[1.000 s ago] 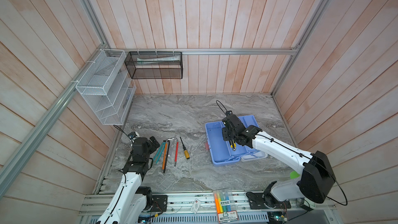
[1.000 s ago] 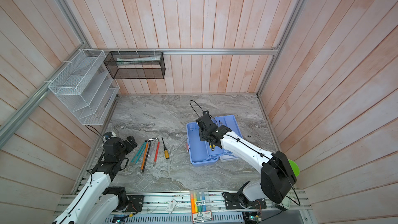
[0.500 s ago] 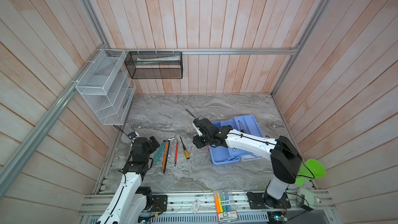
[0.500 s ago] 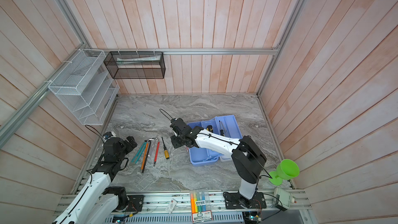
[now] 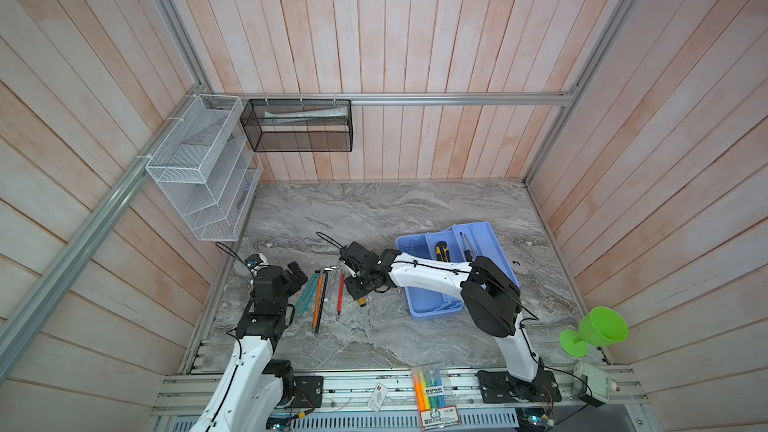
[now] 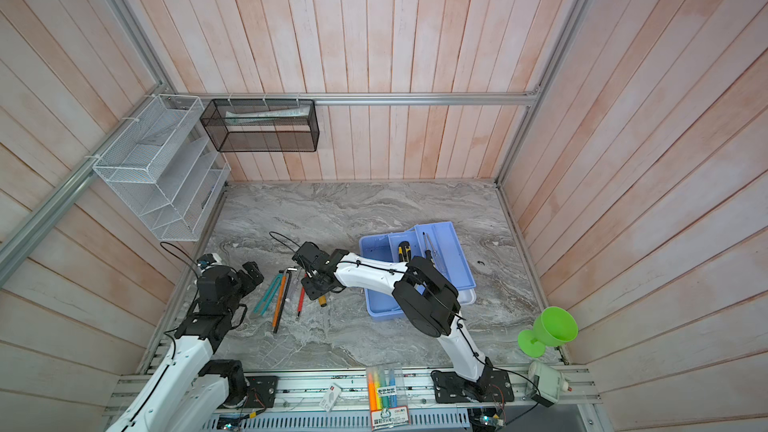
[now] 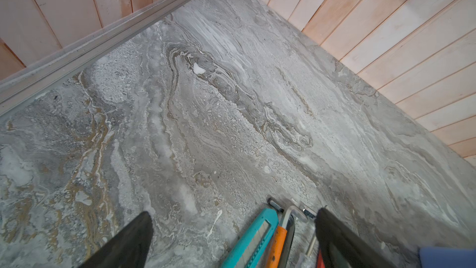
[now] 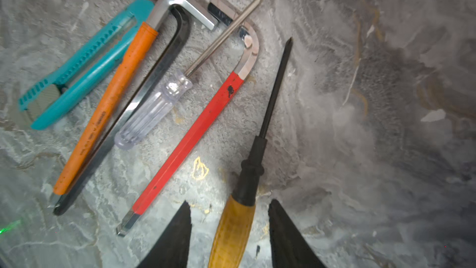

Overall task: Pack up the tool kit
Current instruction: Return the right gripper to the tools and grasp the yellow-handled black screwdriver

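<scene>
Right wrist view: the right claw [image 8: 229, 203], half open, now straddles the yellow-handled screwdriver [image 8: 231, 230] toward the surface's [image 5: 374, 209] left edge. It has left the blue tray [image 5: 432, 307] near the right edge, where a yellow-black screwdriver [image 5: 441, 250] lies packed. The next pick looks lined up. The left claw [image 7: 233, 215] gapes wide, empty.

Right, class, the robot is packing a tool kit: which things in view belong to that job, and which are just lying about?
Part of the job: blue tray; yellow-handled screwdriver; red hex key; orange hex key; teal knife; clear-handled screwdriver.

Just lying about: highlighter pack; green cup; white wire rack; black mesh basket.
</scene>
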{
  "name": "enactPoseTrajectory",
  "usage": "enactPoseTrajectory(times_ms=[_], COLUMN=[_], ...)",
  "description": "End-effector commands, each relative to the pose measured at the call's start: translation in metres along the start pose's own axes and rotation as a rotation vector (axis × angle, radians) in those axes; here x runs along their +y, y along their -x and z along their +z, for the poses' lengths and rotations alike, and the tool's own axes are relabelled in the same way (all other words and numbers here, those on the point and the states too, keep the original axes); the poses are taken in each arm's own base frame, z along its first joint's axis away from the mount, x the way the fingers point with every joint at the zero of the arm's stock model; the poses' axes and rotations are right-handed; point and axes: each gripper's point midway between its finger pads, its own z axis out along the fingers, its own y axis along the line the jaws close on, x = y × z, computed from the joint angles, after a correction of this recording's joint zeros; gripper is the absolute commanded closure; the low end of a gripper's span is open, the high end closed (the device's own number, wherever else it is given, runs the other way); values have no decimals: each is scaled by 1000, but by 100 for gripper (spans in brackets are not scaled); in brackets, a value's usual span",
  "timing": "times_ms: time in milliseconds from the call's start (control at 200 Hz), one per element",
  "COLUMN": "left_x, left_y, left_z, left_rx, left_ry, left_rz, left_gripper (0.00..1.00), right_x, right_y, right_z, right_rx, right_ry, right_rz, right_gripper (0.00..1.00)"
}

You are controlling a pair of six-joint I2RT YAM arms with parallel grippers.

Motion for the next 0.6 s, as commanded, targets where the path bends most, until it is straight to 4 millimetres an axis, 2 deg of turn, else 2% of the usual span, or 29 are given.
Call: enactPoseTrajectory(times_ms=[0, 110, 335, 590], left_x=[6, 6, 6, 6], left_y=[-3, -3, -3, -3], left_z=[-1, -1, -1, -1], left_rx=[-4, -5, -5, -5], left_ry=[17, 17, 16, 17], left_rz=[-5, -7, -6, -7], left_gripper=[0, 0, 0, 0], right_x=[-10, -15, -6, -6], right_y=[-9, -12, -16, -24], right_z=[4, 10, 20, 29], right_rx=[58, 77, 116, 150], right_ry=[-64, -95, -103, -124], right_rz=[-28, -35, -51, -61], right_gripper=[53, 56, 66, 68])
